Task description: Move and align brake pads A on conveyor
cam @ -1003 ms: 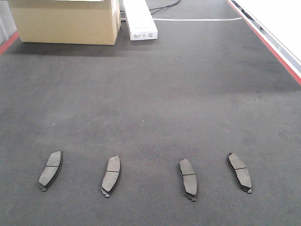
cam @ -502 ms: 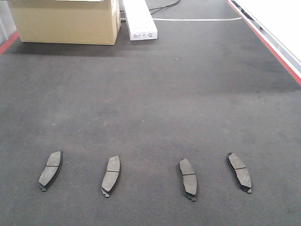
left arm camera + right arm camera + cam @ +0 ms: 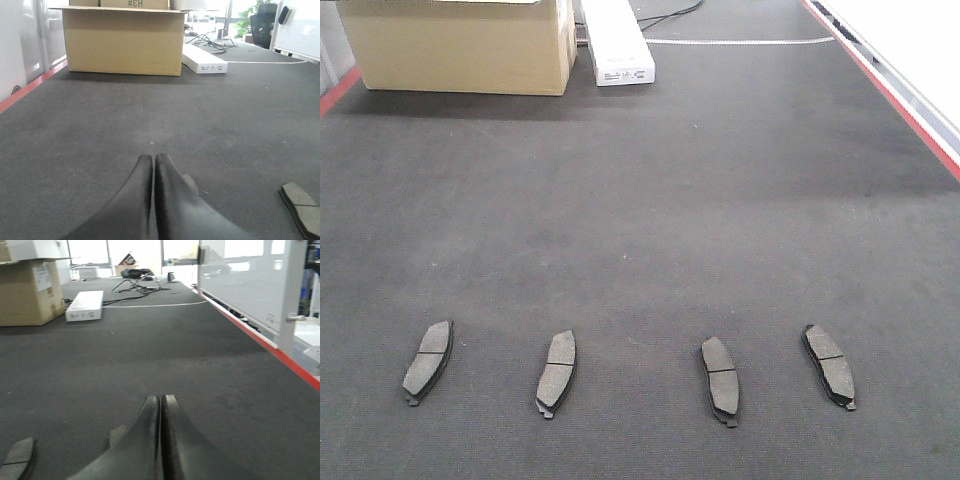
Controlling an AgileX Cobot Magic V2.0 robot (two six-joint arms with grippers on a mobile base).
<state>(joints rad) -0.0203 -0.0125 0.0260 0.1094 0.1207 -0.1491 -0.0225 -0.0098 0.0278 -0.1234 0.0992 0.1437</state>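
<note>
Closed left gripper (image 3: 153, 159) over conveyor (image 3: 100, 130)

conveyor (image 3: 650, 200): matt charcoal belt, rough woven-looking texture, red edge stripe
brake pads A (image 3: 721, 374): dull grey, grainy faces, dark backing edges
cardboard box (image 3: 460, 45): plain brown matt card
white box (image 3: 615, 45): smooth white card
fingers (image 3: 137, 200): smooth black, slight sheen

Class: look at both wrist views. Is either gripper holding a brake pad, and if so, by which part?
Nothing is held. The left gripper and right gripper are both shut empty; all four brake pads lie on the conveyor.
</note>
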